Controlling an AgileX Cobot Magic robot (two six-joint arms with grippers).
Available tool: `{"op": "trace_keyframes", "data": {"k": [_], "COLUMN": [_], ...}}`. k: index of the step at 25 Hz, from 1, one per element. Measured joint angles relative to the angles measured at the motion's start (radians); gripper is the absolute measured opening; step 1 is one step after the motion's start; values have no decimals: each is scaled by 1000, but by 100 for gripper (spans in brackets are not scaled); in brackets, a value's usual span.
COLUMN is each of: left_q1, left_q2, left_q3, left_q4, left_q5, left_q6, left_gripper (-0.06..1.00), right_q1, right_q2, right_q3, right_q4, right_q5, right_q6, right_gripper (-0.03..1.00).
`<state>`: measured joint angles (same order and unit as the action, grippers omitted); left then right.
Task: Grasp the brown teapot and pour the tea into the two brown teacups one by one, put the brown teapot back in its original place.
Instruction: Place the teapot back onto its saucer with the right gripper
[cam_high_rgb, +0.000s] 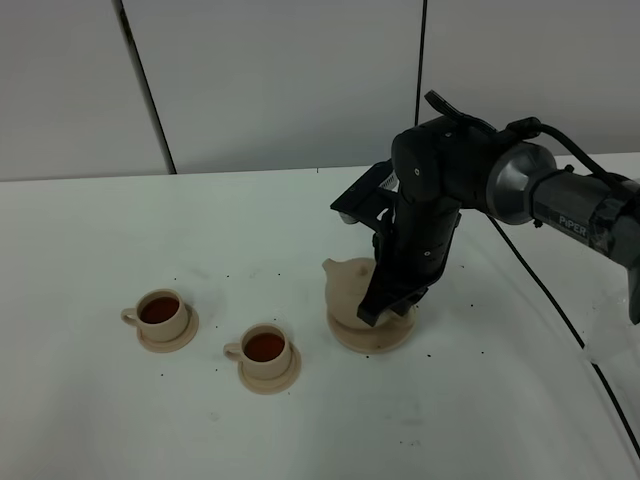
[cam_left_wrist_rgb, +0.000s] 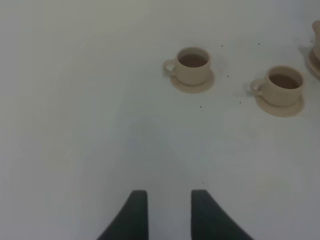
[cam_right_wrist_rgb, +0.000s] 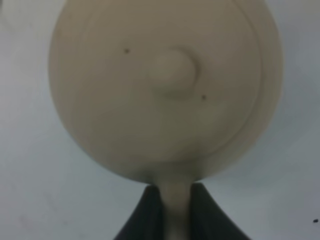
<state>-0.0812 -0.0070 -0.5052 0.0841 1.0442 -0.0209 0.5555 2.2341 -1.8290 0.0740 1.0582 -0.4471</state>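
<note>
The brown teapot (cam_high_rgb: 348, 290) sits on its wide round saucer (cam_high_rgb: 372, 340), spout pointing left. My right gripper (cam_high_rgb: 392, 300) reaches down on its right side. In the right wrist view the lid and knob (cam_right_wrist_rgb: 172, 75) fill the frame, and my right gripper (cam_right_wrist_rgb: 176, 215) is shut on the teapot's loop handle. The two brown teacups (cam_high_rgb: 162, 313) (cam_high_rgb: 265, 350) stand on small saucers to the left, both holding dark tea. They also show in the left wrist view (cam_left_wrist_rgb: 192, 65) (cam_left_wrist_rgb: 284, 85). My left gripper (cam_left_wrist_rgb: 169, 215) is open and empty over bare table, well short of the cups.
The white table (cam_high_rgb: 480, 420) carries scattered dark specks. A black cable (cam_high_rgb: 560, 310) runs along the right side. The left arm is out of the exterior view. A grey panelled wall stands behind the table.
</note>
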Motion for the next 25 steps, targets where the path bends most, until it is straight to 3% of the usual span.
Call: {"op": "trace_keyframes", "data": {"k": [25], "left_q1": [0], "left_q2": [0], "left_q3": [0], "left_q4": [0], "left_q5": [0], "left_q6": [1], "left_gripper": [28], "right_q1": [0], "right_q2": [12], "right_q3": [0], "right_q4": [-28], "right_q5": [28], "right_q6": [30], "right_gripper": [9]}}
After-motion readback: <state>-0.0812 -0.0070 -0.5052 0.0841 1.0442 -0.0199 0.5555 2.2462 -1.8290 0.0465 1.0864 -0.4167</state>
